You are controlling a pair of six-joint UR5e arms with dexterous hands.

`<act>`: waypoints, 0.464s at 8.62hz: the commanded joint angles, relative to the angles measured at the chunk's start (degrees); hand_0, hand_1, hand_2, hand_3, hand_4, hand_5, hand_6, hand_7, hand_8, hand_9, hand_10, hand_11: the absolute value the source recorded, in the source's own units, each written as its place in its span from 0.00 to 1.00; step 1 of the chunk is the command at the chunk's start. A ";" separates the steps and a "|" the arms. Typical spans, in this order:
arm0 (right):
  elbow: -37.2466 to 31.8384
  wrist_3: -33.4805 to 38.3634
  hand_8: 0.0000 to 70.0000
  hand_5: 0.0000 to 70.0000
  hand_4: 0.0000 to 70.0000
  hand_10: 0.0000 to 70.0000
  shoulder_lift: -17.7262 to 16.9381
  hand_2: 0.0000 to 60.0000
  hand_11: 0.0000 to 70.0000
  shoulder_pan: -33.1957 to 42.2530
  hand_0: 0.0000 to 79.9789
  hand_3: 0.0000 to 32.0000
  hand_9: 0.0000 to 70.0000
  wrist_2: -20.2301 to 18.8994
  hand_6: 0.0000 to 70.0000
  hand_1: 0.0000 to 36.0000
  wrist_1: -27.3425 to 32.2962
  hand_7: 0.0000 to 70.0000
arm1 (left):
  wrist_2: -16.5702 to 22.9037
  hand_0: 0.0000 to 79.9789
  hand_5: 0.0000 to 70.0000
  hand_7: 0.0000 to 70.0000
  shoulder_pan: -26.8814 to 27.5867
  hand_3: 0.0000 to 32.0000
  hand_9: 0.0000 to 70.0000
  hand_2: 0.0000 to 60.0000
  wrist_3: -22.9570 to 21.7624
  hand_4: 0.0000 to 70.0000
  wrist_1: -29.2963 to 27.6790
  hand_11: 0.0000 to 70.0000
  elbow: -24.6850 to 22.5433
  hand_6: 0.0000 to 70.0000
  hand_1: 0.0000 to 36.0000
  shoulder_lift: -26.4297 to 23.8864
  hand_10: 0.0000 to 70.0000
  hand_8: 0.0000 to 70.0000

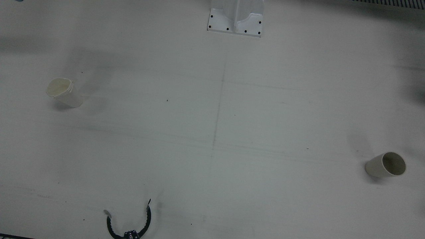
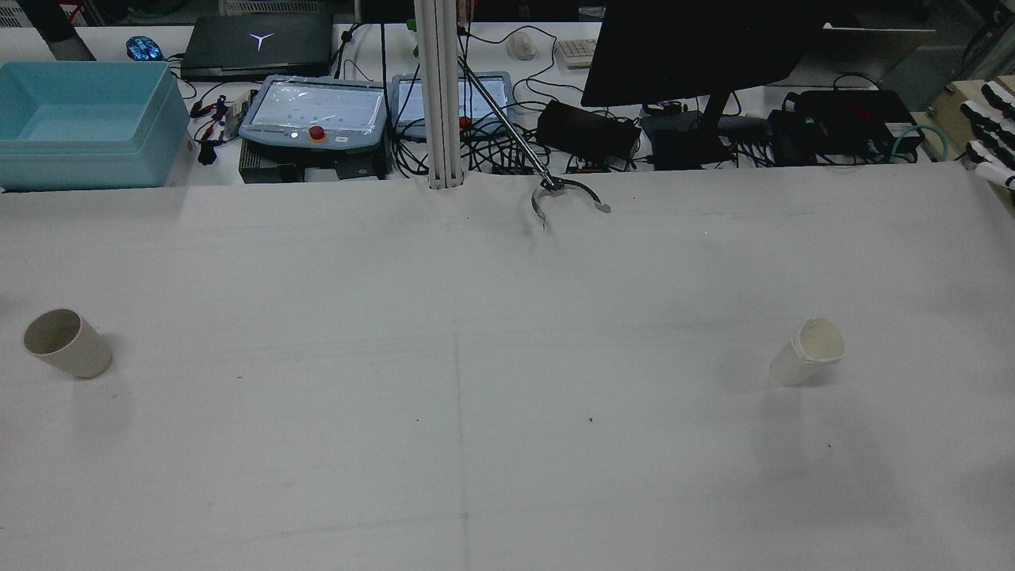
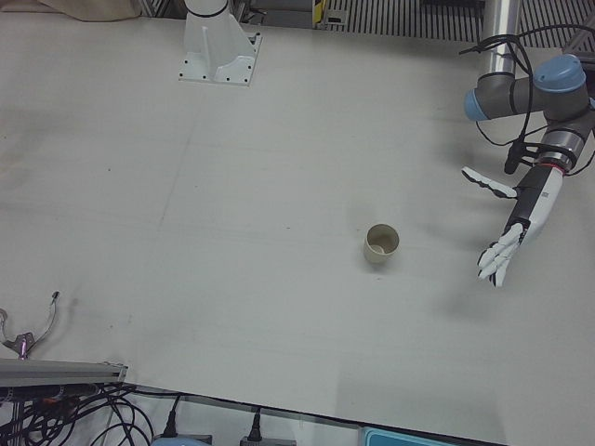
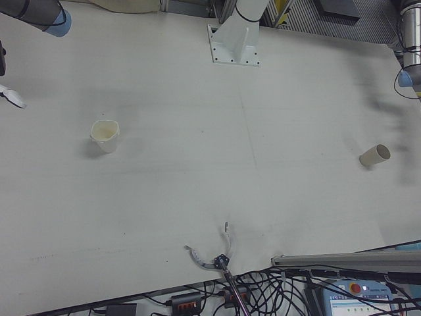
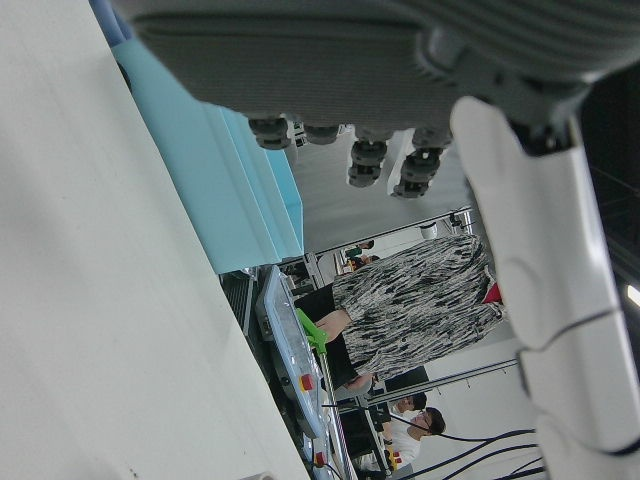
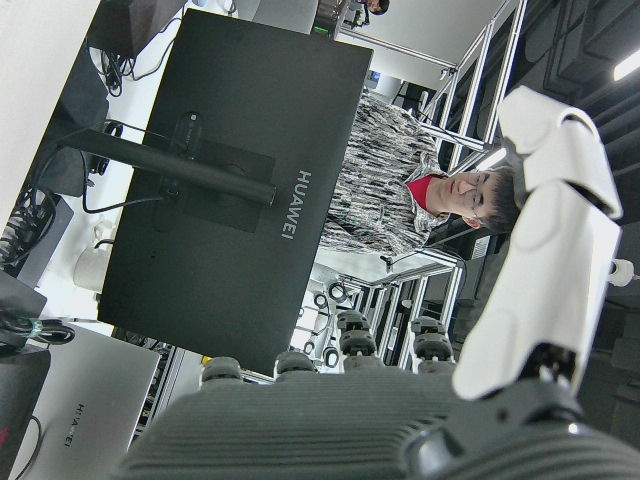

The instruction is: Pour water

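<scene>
At the left of the front view you have the dented white paper cup with a creased rim (image 1: 62, 92) standing on the white table (image 1: 212, 132); the plain white paper cup (image 1: 386, 165) stands at the lower right, and neither hand shows here. A black curved claw tool (image 1: 129, 225) lies at the bottom edge.

In the rear view the sides swap: the plain cup sits at the far left, the creased one at the right, well apart. At the right edge, upper part, your right hand (image 2: 991, 135) just enters the frame, its fingers spread and holding nothing. A light blue plastic bin (image 2: 83, 123) sits in the upper left.

In the left-front view your left hand (image 3: 511, 232) hangs at the right, fingers stretched apart and empty, near the plain cup at centre but apart from it.

In the right-front view only a white fingertip shows at the left edge; the creased cup stands left of centre, the plain cup at the right.

Both hand views show extended fingers with nothing between them.
</scene>
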 commanded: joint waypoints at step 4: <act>0.06 -0.17 0.01 0.06 0.00 0.00 0.03 0.38 0.00 -1.11 0.60 0.09 0.00 0.08 0.13 0.54 -0.01 0.07 | -3.21 0.66 0.00 0.10 1.62 0.00 0.00 0.00 0.08 0.32 -4.55 0.05 7.10 0.14 0.25 -1.80 0.02 0.01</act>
